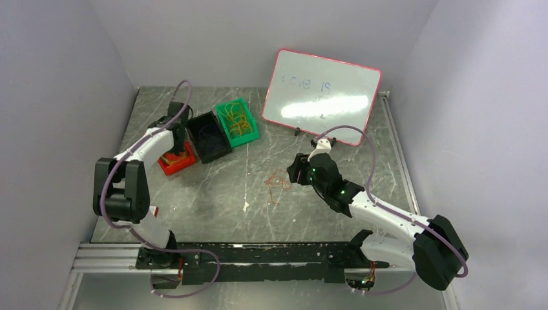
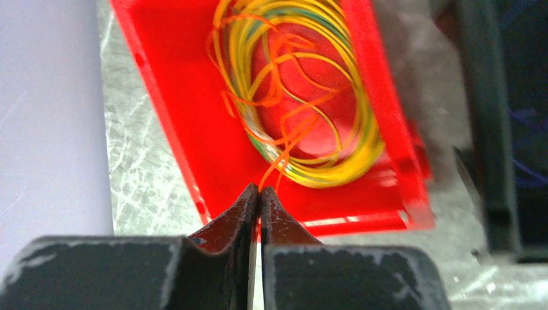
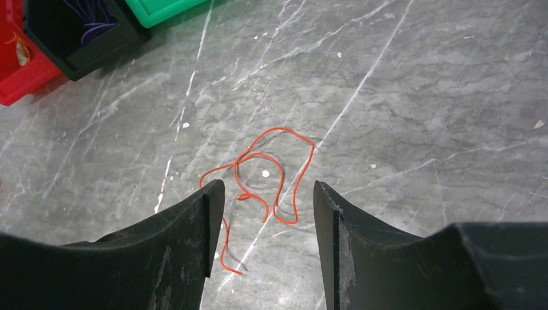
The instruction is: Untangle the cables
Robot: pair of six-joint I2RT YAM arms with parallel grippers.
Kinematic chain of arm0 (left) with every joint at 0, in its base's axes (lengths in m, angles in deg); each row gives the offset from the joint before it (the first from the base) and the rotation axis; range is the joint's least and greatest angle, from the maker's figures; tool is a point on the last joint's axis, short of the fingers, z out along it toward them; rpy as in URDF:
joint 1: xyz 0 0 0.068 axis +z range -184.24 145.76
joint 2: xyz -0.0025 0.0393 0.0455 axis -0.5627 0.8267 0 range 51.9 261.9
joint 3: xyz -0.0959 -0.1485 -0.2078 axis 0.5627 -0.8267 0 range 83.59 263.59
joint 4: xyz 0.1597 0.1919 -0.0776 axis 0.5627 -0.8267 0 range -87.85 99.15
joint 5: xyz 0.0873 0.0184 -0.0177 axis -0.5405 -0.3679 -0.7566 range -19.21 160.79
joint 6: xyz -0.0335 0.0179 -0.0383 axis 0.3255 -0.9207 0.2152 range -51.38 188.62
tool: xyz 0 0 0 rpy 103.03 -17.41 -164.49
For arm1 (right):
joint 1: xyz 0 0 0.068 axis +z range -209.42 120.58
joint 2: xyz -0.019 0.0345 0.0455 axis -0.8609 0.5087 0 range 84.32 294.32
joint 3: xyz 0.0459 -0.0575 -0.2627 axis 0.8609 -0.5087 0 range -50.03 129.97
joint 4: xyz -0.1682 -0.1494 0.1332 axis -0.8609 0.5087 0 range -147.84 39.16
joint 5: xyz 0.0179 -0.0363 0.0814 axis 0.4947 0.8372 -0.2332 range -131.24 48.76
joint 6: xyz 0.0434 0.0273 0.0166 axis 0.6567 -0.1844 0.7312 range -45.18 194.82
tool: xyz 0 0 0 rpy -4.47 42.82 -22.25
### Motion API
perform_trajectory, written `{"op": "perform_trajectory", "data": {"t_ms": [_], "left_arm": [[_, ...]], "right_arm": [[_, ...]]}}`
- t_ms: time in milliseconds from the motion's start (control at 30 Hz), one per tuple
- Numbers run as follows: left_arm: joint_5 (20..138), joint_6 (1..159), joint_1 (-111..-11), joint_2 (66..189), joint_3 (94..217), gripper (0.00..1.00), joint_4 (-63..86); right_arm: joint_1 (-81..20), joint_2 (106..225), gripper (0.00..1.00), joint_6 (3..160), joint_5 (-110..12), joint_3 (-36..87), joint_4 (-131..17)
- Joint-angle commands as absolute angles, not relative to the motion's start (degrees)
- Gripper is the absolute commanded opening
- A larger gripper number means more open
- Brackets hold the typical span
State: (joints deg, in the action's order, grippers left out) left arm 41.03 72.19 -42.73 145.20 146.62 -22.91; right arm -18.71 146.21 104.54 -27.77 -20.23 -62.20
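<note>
Bright, even light; whiteboard (image 1: 323, 97) glares; close-ups blurry.

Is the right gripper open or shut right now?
Open. The right gripper has its jaws wide apart in its wrist view, gripping nothing; the loose orange cable lies on the table below the gap.

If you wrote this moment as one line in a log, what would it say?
left gripper shut on orange strand in red bin | right gripper open above loose orange cable on table

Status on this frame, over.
Left gripper shut on thin orange wire strand from red plastic bin. Right gripper open above loose orange cable. Nothing blocking.
</note>
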Motion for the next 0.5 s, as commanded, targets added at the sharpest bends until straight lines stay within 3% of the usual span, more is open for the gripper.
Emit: {"op": "perform_trajectory", "data": {"t_ms": [0, 233, 467], "left_arm": [[43.3, 71.5, -37.4, 147.0, 150.7, 0.07, -19.2], [56.8, 72.5, -33.1, 151.0, 152.6, 0.07, -13.9], [58.6, 72.2, -32.3, 156.3, 156.9, 0.07, -14.7]], "right_arm": [[-18.6, 146.6, 0.57, 104.1, -27.1, -18.9, -61.0], [-18.6, 144.5, 0.57, 102.8, -26.6, -19.0, -59.4], [-18.6, 142.3, 0.57, 104.9, -26.9, -21.0, -59.7]]}}
